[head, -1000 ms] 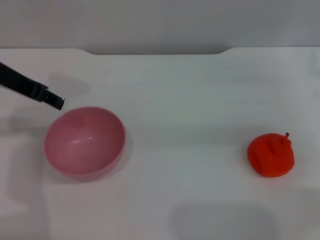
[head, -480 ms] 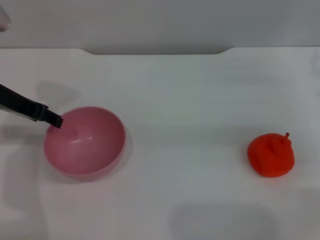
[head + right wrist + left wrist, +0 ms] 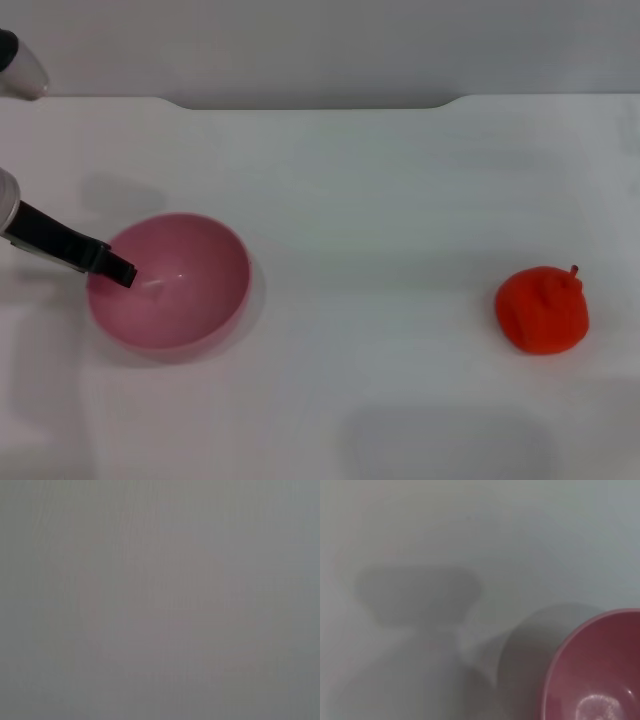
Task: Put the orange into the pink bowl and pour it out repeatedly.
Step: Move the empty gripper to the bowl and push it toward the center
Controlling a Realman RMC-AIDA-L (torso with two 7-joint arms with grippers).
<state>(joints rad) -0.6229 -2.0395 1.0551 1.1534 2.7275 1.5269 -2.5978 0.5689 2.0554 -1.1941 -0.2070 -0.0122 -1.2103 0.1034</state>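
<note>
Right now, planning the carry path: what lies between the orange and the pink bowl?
Only bare table, by the head view; orange and pink bowl sit far apart.

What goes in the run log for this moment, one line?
left tool: at bowl rim | right tool: out of view | orange: on table, far from bowl | bowl: empty

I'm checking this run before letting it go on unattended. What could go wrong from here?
1. The left gripper sits over the near-left rim of the empty bowl; a poor grip there could tip or slide the bowl.
2. The orange lies far off on the table's right side, apart from the bowl, and is roundish, so a nudge could roll it away.
</note>
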